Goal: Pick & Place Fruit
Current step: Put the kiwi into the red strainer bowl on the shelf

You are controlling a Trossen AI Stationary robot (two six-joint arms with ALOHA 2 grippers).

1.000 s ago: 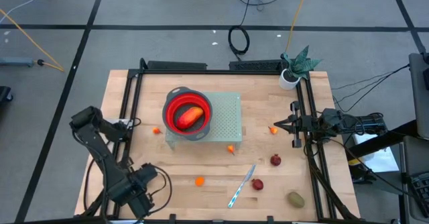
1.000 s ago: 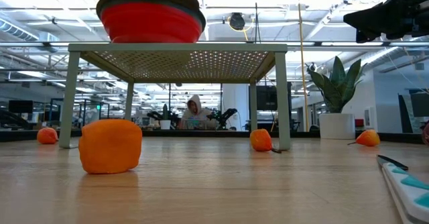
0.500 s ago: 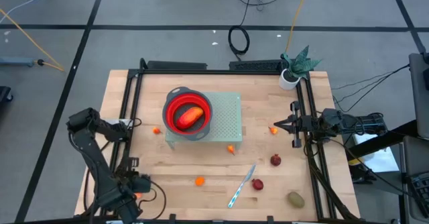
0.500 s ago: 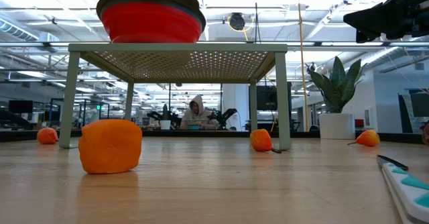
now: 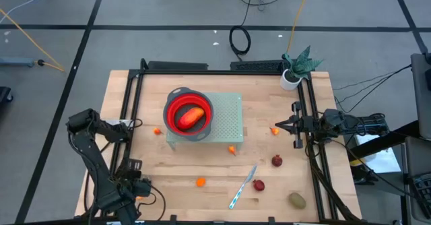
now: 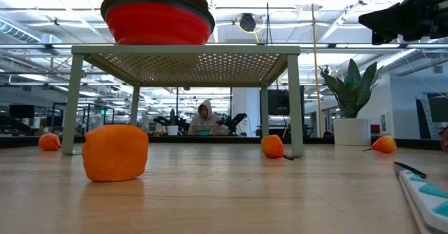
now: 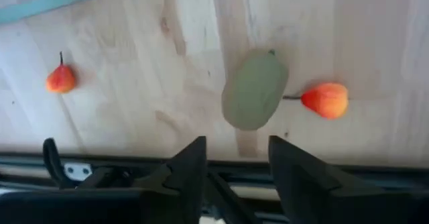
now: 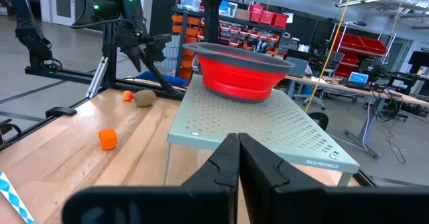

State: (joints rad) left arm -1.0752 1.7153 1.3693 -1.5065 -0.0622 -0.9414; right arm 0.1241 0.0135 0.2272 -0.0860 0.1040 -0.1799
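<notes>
Your left end effector (image 7: pixel 236 167) sits at the lower left of the high view, near the counter (image 5: pixel 202 199) edge, fingers (image 7: pixel 190 163) parted with nothing between them; just beyond its tips an olive fruit (image 7: pixel 255 89) lies on the wood, and an orange fruit (image 7: pixel 325 99) lies just beside that one. A second orange fruit (image 7: pixel 60 80) lies well apart on the same boards. Your right end effector (image 5: pixel 293 124) waits at the right edge of the high view, fingers (image 8: pixel 258 165) pressed together, holding nothing. You have a red bowl (image 5: pixel 188 112) on a pale green stand (image 5: pixel 229 120) at centre, with one orange-red fruit (image 5: pixel 191 116) inside. Loose on the counter in the high view: small orange pieces by the stand's left leg (image 5: pixel 157 131), below its right corner (image 5: pixel 231 149), at its right (image 5: pixel 274 130), and lower centre (image 5: pixel 201 182); two dark red fruit (image 5: pixel 277 160) (image 5: pixel 259 184); an olive-brown one (image 5: pixel 297 200) at lower right. A knife (image 5: pixel 242 186) lies lower centre. A potted plant (image 5: pixel 297 67) stands at upper right.
</notes>
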